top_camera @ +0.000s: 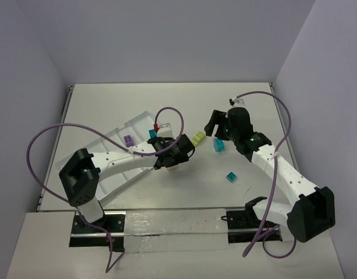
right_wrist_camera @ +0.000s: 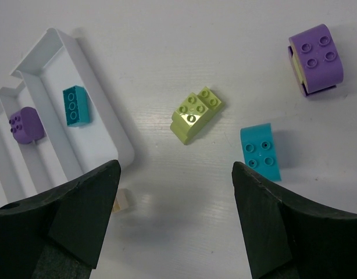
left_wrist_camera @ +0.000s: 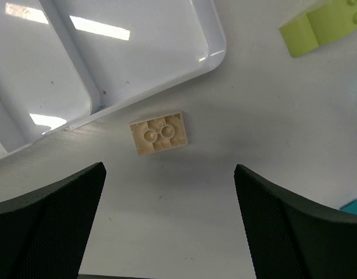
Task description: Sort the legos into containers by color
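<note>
Beige lego (left_wrist_camera: 159, 133) just ahead of spread left hand (left_wrist_camera: 168, 189).

First brick (right_wrist_camera: 77, 106) in end compartment of tray (right_wrist_camera: 103, 110), second brick (right_wrist_camera: 24, 125) in next. Upturned brick (left_wrist_camera: 159, 133) on table (left_wrist_camera: 184, 203), just beside tray corner.

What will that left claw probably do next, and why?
Probably lower and close: the open left gripper hangs over the beige brick, which lies upside down on the table just outside the tray, not yet sorted.
</note>
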You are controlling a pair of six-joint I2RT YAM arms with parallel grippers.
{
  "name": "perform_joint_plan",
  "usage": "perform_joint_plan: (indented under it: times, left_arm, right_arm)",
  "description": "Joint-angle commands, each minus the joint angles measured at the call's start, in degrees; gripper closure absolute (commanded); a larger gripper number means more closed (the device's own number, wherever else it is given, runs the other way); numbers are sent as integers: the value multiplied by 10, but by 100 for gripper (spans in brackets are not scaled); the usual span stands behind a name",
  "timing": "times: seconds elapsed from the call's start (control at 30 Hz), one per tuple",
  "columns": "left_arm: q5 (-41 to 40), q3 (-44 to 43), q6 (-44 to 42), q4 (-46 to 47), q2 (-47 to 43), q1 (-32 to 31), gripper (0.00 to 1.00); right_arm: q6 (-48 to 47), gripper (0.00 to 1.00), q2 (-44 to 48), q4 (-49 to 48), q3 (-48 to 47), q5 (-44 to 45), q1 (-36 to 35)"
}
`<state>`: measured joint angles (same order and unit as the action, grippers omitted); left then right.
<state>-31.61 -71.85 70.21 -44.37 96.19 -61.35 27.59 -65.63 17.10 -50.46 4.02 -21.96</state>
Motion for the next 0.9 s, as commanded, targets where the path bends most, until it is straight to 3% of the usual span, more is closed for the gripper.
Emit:
perform_joint_plan:
  times: [0.0,0.17,0.53,0.87]
  left_arm:
    - [-42,-69,107,-104,52,-11,7]
    - [-42,-123,127,-158,104,-11,10]
    - [12,-121,144,-118,110,-1,1]
    - [-4,-155,179,-121,163,9,1]
  right_arm:
    - [-2,15,2,-25,-24,-12,2]
    - [1,15,2,-29,-22,-25,3]
    - [8,15,11,27,-67,-56,2]
    - [3,15,21,64,-82,-81,0]
